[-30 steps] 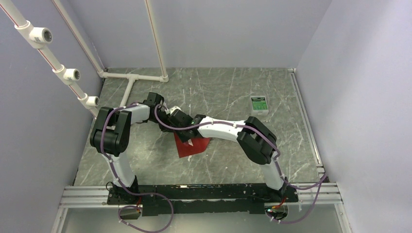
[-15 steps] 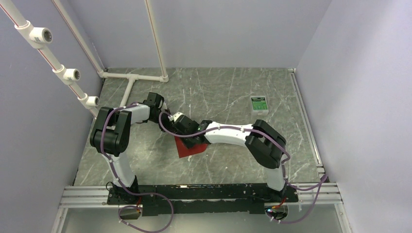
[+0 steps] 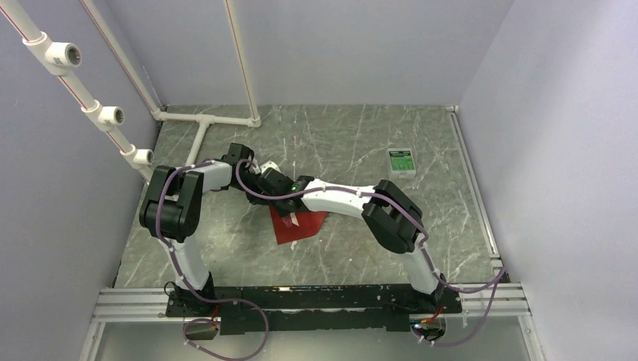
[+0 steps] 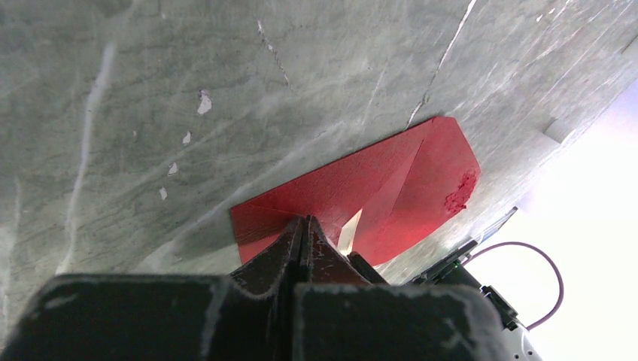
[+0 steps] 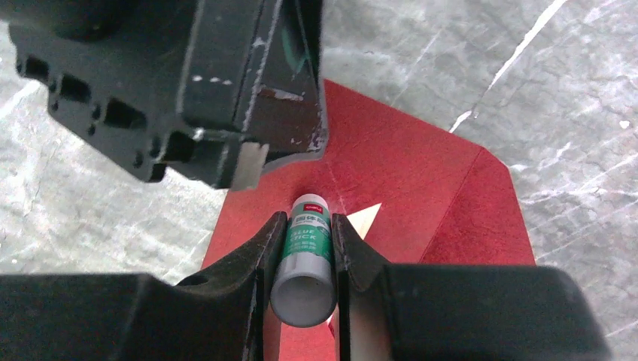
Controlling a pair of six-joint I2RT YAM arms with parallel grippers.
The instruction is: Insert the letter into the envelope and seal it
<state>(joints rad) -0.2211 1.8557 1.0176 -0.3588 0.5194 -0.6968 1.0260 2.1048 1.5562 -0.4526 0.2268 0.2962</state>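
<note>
The dark red envelope (image 3: 299, 228) lies flat on the table, its flap open to one side (image 4: 444, 177). A pale sliver of the letter (image 5: 366, 218) shows at the envelope's mouth; the rest is hidden inside. It also shows in the left wrist view (image 4: 348, 229). My left gripper (image 4: 305, 222) is shut, its tips at the envelope's (image 4: 361, 184) far left corner. My right gripper (image 5: 306, 219) is shut on a green and white glue stick (image 5: 305, 259), its tip pointing down at the envelope (image 5: 406, 173) close to the letter sliver. Both grippers meet over the envelope (image 3: 282, 197).
A small white-and-green box (image 3: 401, 162) lies at the back right. White pipes (image 3: 207, 120) run along the back left corner and left wall. The left gripper's body (image 5: 226, 90) hangs just above and beyond the glue stick. Walls close the table on three sides.
The right gripper with the glue stick swept nearer over the envelope half a second ago and has come back toward the far side. The left gripper has hardly moved.
</note>
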